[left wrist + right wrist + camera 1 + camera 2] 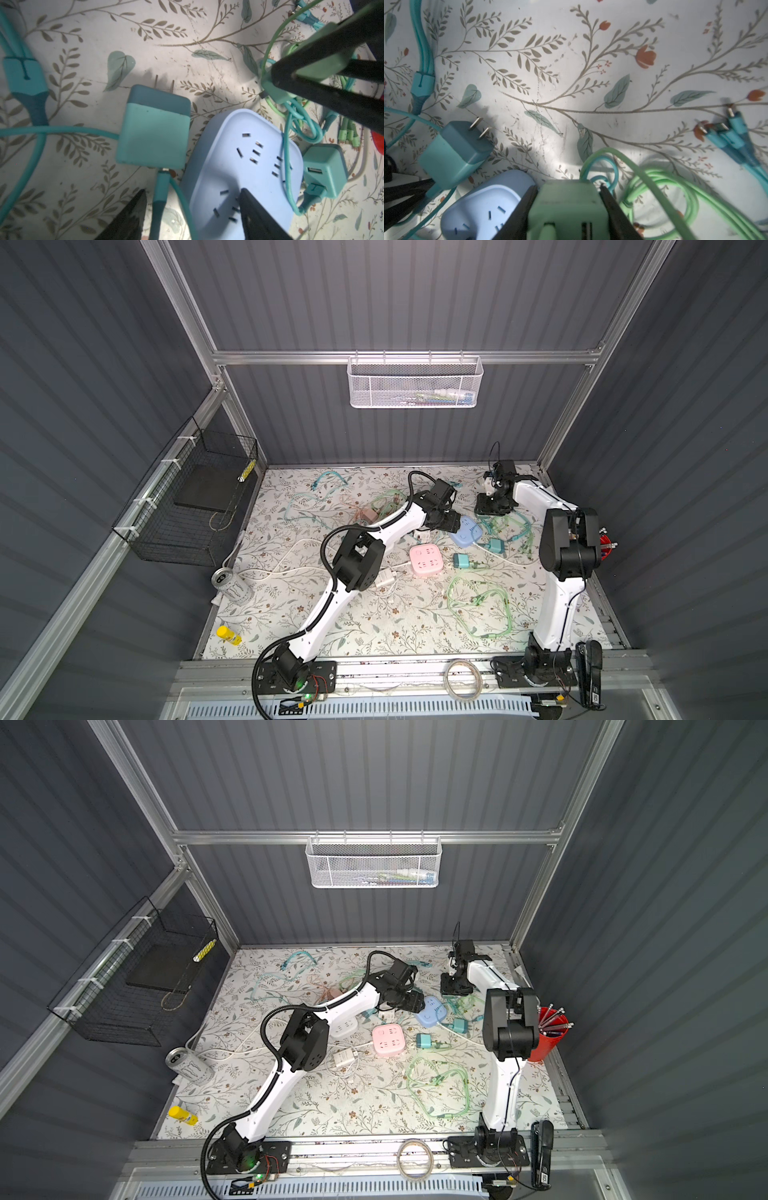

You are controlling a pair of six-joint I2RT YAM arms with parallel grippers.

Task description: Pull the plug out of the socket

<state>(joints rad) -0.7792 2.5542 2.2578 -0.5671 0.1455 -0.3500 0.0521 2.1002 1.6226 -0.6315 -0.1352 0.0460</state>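
The socket is a light blue block [466, 531] [432, 1013] lying on the floral table, its slots bare in the left wrist view [245, 166]. My right gripper [568, 187] [493, 506] is shut on the pale green plug [566, 209] [324, 52], its two USB ports facing the camera. The plug is held beside the socket [477, 209], clear of its top face; its prongs are hidden. My left gripper [193, 193] [451, 524] is open at the socket's edge, one finger over the blue face, one over the table. A teal cable runs between its fingers.
A teal charger [153, 133] lies prongs out beside the socket, another [324, 168] at its other side. A pink socket block [426, 560], green cable loops [478, 605], a can [230, 583], a yellow bottle [228, 635] and a red cup [548, 1036] sit around.
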